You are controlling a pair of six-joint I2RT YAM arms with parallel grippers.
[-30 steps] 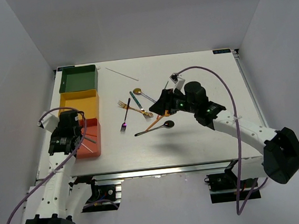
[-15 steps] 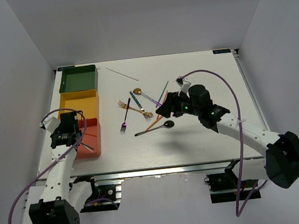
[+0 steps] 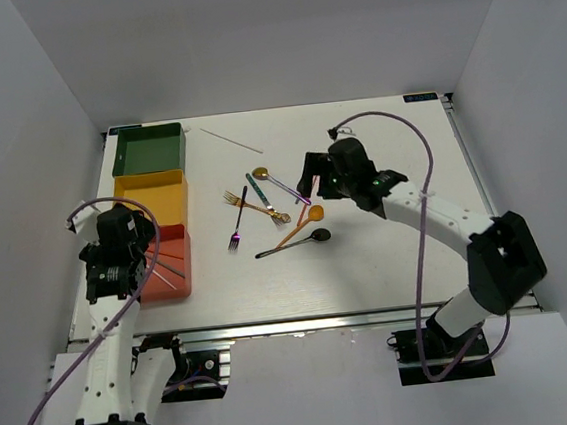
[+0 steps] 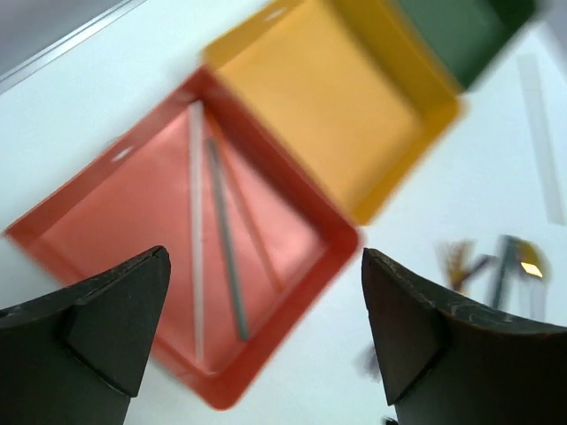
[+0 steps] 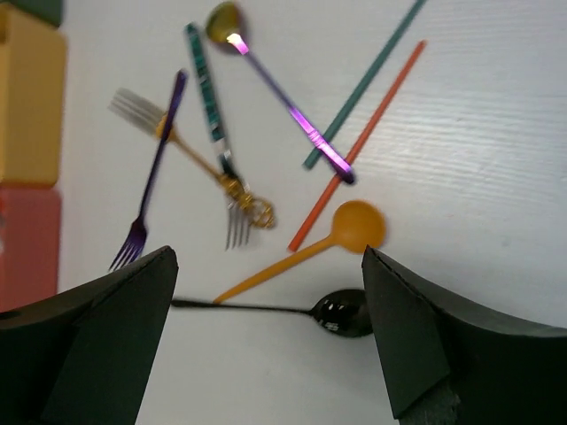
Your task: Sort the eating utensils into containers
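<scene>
Both arms have just let go: left fingers (image 4: 266,341) spread over the orange-red tray (image 3: 181,279) at the tabletop's left edge, chopsticks (image 4: 226,274) inside; right fingers (image 5: 266,341) spread above mid-tabletop utensils (image 5: 306,252), likely choosing next.

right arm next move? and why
Probably lower the open right gripper onto the orange chopstick or the teal chopstick just ahead of it. It holds nothing, both lie loose on the table, and the orange-red tray already holds thin sticks.

White arms, black wrists (purple cables)
</scene>
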